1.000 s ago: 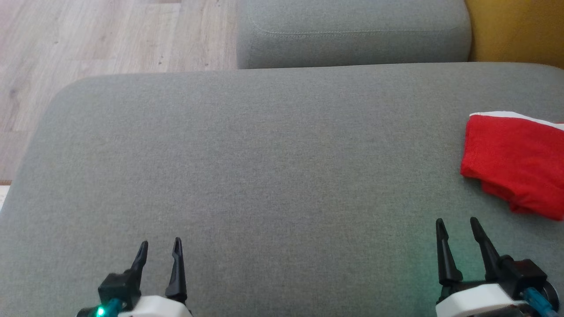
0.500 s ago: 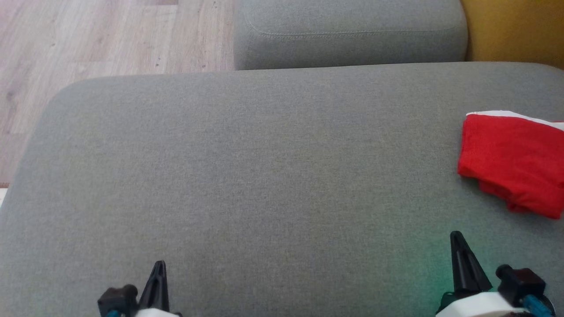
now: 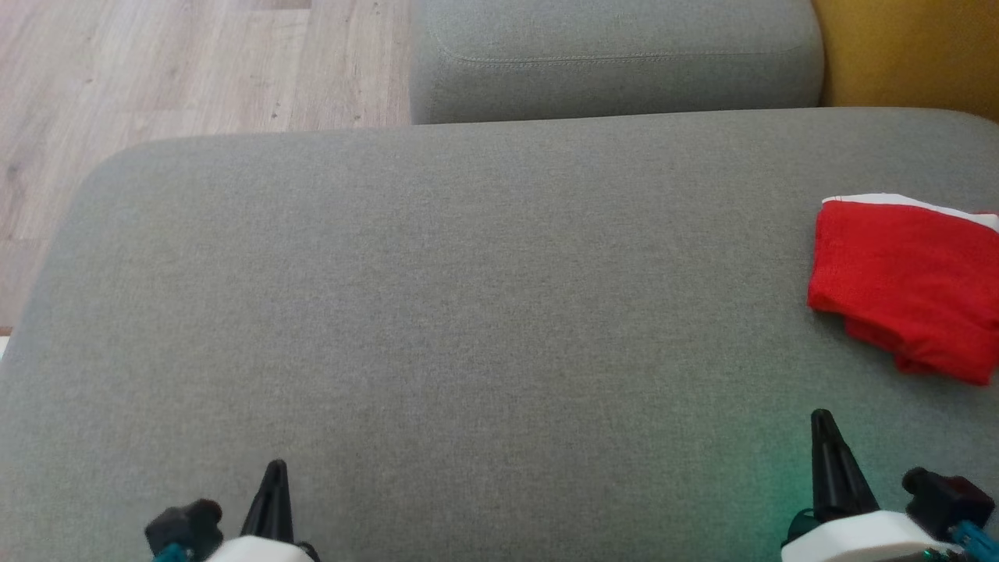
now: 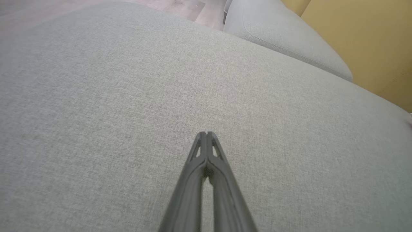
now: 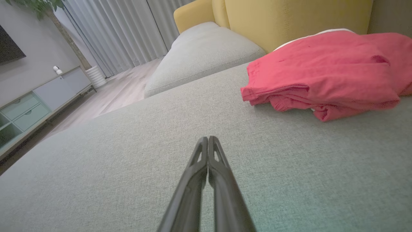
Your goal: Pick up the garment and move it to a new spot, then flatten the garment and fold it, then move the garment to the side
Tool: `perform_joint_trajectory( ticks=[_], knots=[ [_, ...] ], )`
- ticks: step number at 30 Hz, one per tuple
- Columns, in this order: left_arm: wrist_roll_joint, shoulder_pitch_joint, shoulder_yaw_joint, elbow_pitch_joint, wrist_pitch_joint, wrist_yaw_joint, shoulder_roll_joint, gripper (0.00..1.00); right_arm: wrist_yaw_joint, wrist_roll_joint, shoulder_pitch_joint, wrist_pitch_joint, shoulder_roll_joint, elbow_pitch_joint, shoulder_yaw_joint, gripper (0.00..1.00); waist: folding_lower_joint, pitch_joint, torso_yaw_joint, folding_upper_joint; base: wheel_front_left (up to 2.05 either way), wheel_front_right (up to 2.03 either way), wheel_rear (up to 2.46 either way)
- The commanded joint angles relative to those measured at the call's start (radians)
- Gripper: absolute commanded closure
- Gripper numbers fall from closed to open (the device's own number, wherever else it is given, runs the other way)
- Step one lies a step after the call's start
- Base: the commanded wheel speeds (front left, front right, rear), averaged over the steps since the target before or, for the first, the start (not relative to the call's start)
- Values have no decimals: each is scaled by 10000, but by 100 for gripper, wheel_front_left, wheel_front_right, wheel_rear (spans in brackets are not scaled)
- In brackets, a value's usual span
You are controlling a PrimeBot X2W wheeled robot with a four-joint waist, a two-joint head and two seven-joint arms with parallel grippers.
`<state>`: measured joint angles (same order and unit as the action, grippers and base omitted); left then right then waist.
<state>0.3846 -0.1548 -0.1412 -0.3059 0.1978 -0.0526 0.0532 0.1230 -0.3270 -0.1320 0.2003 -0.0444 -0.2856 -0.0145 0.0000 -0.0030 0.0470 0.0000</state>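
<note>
A wide grey seat [image 3: 468, 312] takes up most of the head view, with a smaller grey cushion [image 3: 616, 62] butting against its far edge, a yellow backrest [image 3: 905, 55] at the far right and pale wood floor [image 3: 156, 70] at the far left. The garment [image 3: 905, 289] lies on the seat at the right edge of that view, well apart from the seat's middle. It is bright red and folded into a flat, roughly rectangular stack, with a thin white strip along its far edge and several layers showing as soft rolled hems along its near side. Its left end is a nearly straight edge facing the seat's middle. Its long axis seems to run left to right, sloping a little nearer toward the right, though the frame cuts off that end. The left hand [image 3: 275, 468] sits at the lower left, its two fingers pressed together into one point, gripping nothing, aimed up the view over bare fabric. The right hand [image 3: 821, 417] at the lower right is likewise closed tight and empty, its tip near the garment's near left corner but clear of it
</note>
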Motion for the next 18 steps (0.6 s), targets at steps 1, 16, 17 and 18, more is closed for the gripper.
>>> perform_joint_trajectory(
  ticks=[1,16,17,18],
  knots=[
    [379,527,243,308,-61,86,50,100,13,-424,484,-87,-59,318,-57,100,0,1,-9,0,0,0,0],
    [2004,807,517,355,-442,322,67,100,21,-2121,738,-467,-86,332,-146,100,0,9,-71,0,0,0,0],
    [2120,827,537,359,-469,338,68,100,22,-2242,756,-494,-88,333,-153,100,0,10,-76,0,0,0,0],
    [2236,847,557,362,-497,355,68,100,23,-2363,775,-522,-89,334,-160,100,0,11,-80,0,0,0,0]
  ],
)
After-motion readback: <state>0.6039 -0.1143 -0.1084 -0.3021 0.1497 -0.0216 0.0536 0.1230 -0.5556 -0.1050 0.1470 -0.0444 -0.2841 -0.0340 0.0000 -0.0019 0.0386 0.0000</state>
